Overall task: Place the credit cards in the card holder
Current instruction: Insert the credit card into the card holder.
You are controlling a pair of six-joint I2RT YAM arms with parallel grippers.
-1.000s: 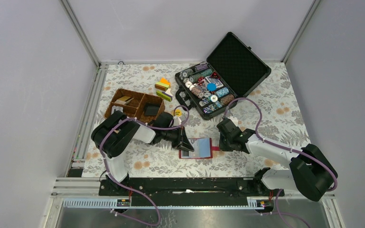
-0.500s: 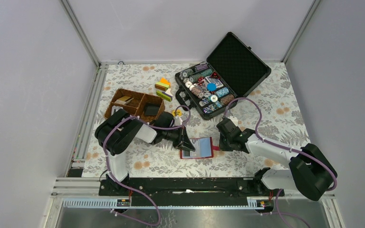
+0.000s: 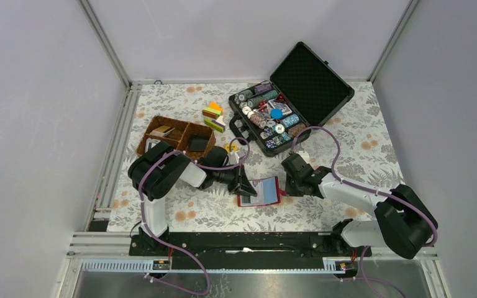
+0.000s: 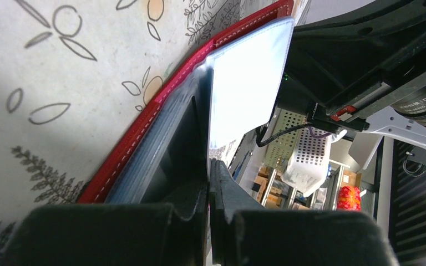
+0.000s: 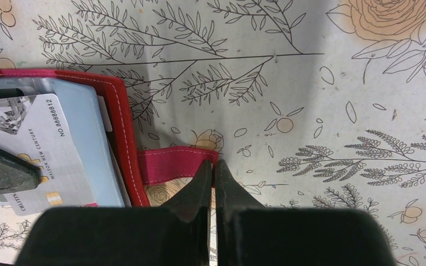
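Note:
The card holder [image 3: 264, 192], a red wallet, lies open on the floral mat between my two grippers. My left gripper [image 4: 209, 163] is shut on a whitish credit card [image 4: 249, 83], held on edge, its far end inside the wallet's light blue pocket [image 4: 144, 160]. From above, that gripper [image 3: 246, 186] is over the wallet's left half. My right gripper [image 5: 213, 163] is shut on the wallet's red strap [image 5: 169, 165] at the right side [image 3: 287, 186]. A printed card [image 5: 33, 133] shows against the pocket in the right wrist view. A tan card [image 3: 161, 130] and a dark card [image 3: 197, 143] lie in the basket.
A brown wicker basket [image 3: 175, 127] stands behind the left arm. An open black case [image 3: 313, 81] with poker chips [image 3: 266, 118] is at the back centre. Coloured blocks [image 3: 213, 116] lie between them. Metal rails [image 3: 115, 149] line the mat's left edge.
The left gripper has moved slightly right with the card, and the wallet has shifted and tilted a little. The right gripper has kept its hold on the strap.

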